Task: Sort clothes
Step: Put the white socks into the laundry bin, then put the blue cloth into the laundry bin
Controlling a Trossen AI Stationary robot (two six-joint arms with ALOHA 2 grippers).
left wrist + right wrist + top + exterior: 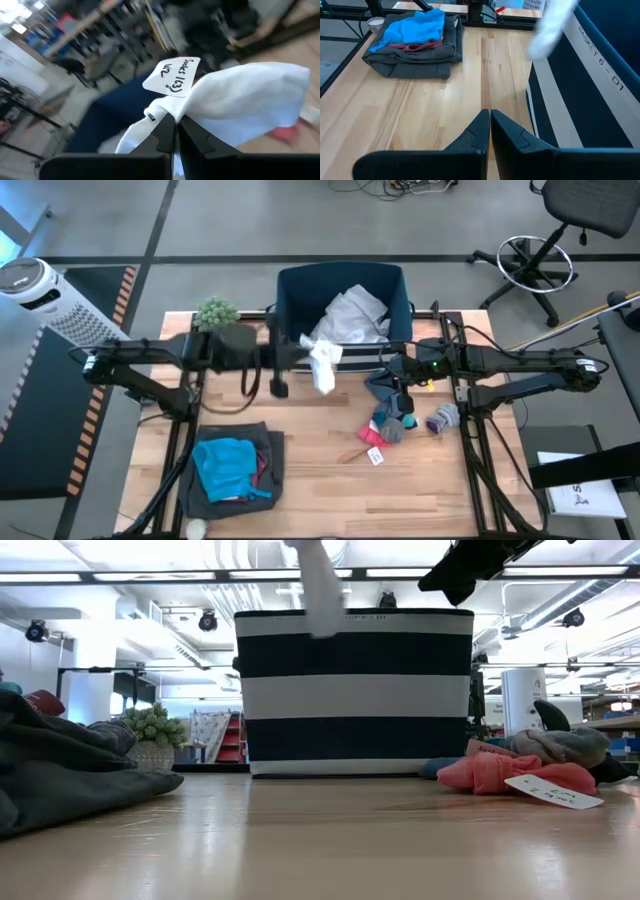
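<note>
Folded at the table's point(320, 480) near-left corner lay a grey garment point(232, 478), with a teal one point(226, 464) on top and a maroon edge point(262, 470) showing between them. Above the bin's point(295, 290) front rim, the left gripper point(176, 131) was clenched on a white sock point(323, 364), which hung in the air with a handwritten tag point(174, 76) attached. A large white garment point(352, 316) lay crumpled inside the bin. The right gripper point(490, 116) was squeezed together on nothing, hovering over bare wood just beside the bin's striped wall. Near it on the right side lay small socks: a pink one point(375, 434) with a tag, a grey-blue cluster point(392, 424) and another grey one point(443, 418). A small plant point(216, 312) stood left of the bin.
</note>
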